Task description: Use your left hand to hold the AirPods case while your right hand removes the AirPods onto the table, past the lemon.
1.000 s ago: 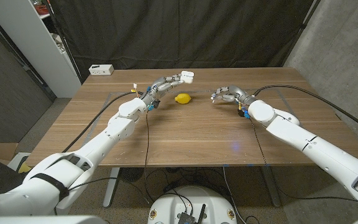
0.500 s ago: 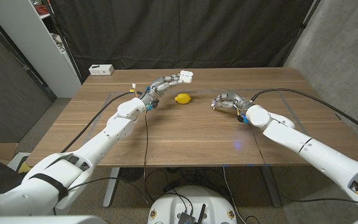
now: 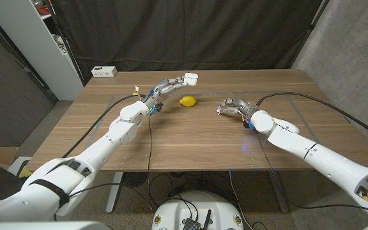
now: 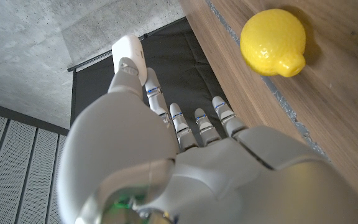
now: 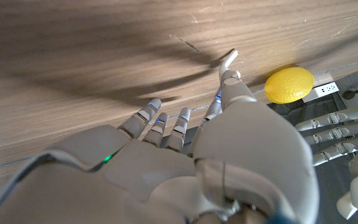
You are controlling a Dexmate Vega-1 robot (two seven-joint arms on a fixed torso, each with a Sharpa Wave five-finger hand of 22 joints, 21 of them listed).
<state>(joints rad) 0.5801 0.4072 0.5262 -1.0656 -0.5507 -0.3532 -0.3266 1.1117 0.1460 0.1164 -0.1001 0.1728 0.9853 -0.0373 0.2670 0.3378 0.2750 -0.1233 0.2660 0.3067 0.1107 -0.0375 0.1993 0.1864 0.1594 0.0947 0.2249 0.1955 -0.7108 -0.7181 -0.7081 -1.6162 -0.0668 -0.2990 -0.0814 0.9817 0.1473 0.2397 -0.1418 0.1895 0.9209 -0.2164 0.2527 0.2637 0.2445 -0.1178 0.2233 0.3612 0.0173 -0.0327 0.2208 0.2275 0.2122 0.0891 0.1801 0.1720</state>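
Gripping what, precisely, is the left hand [image 3: 171, 84]? (Reader)

It is pinching the white case [image 3: 192, 78] at its fingertips and holding it in the air above the table [image 3: 190, 140], on the far side of the lemon [image 3: 187, 101]. In the left wrist view the case [image 4: 128, 53] is sitting at the tip of the thumb, against the index finger, while the other fingers are lying straight beside it. Whether the lid is open cannot be told. (Legend)

And where is the lemon lying? (Reader)

It is resting on the wood between the two hands, closer to the left one and apart from both. (Legend)

What is the right hand [image 3: 230, 105] doing? (Reader)

It is hovering low over the table on the robot's right of the lemon, with its fingers curling inward. In the right wrist view a thin white stem, seemingly an AirPod [image 5: 229, 57], is sticking out from between the thumb and a finger, so the hand [image 5: 185, 155] is pinching it. Whether the stem is touching the wood cannot be told. (Legend)

Is anything else showing in that view? (Reader)

The lemon [image 5: 289, 84] is appearing beyond the fingertips, and the fingers of the left hand [image 5: 334, 134] are reaching in at the edge. (Legend)

Is anything else sitting on the table? (Reader)

A small white box [image 3: 104, 71] is lying at the far left corner, well apart from everything else. (Legend)
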